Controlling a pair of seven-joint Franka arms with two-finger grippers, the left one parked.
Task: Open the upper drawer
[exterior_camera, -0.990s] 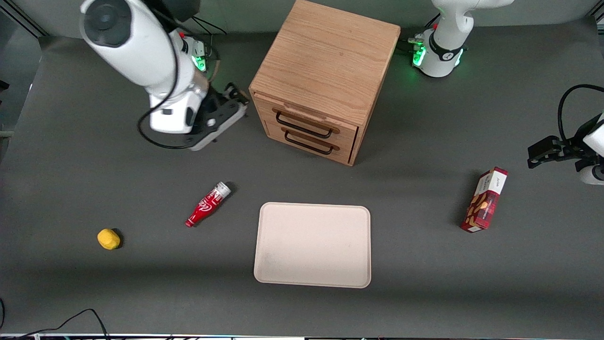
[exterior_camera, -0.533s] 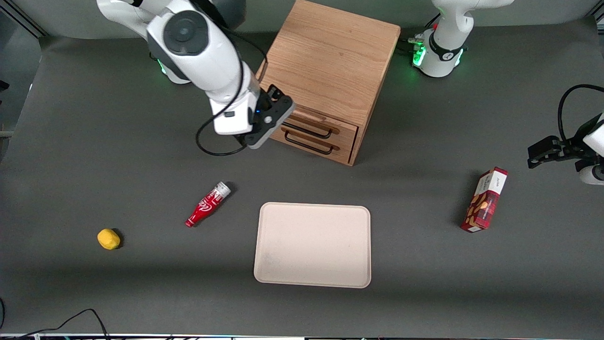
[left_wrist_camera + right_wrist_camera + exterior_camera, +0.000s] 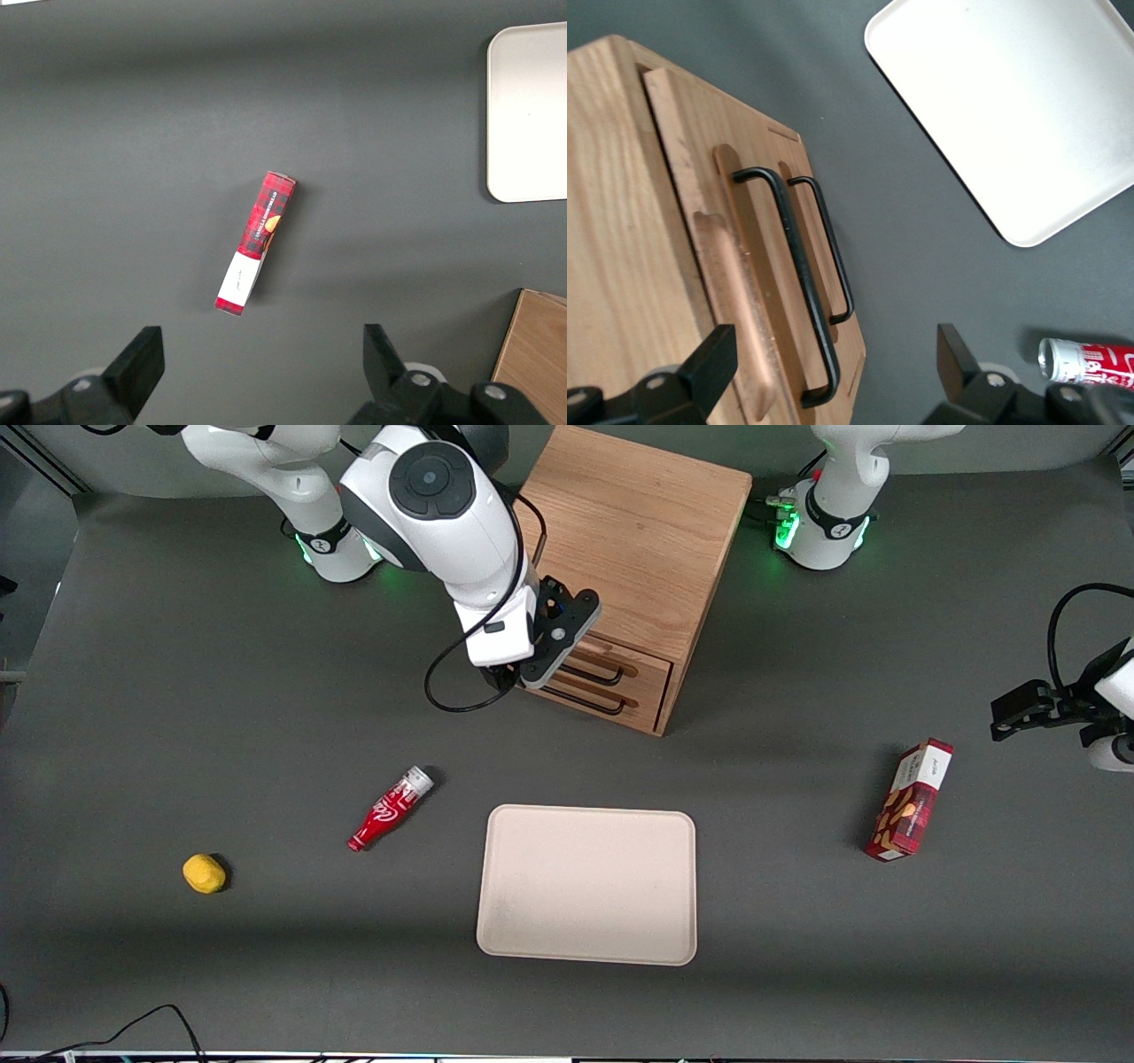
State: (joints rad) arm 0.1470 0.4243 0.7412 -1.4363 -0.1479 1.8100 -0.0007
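Hand [image 3: 833, 372] spread wide, empty, hovering just in front of the cabinet [image 3: 620, 549], higher than the upper drawer [image 3: 611, 660]. Upper drawer's front stands slightly proud of the cabinet face; black handle [image 3: 793, 274] ungrasped. Cabinet sits on the desk [image 3: 177, 691].

Hand [image 3: 547, 657] before upper drawer [image 3: 611, 664]

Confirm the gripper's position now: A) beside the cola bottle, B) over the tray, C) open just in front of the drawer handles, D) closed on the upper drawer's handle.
C: the gripper is open, its fingers apart and clear of the upper drawer's black handle.
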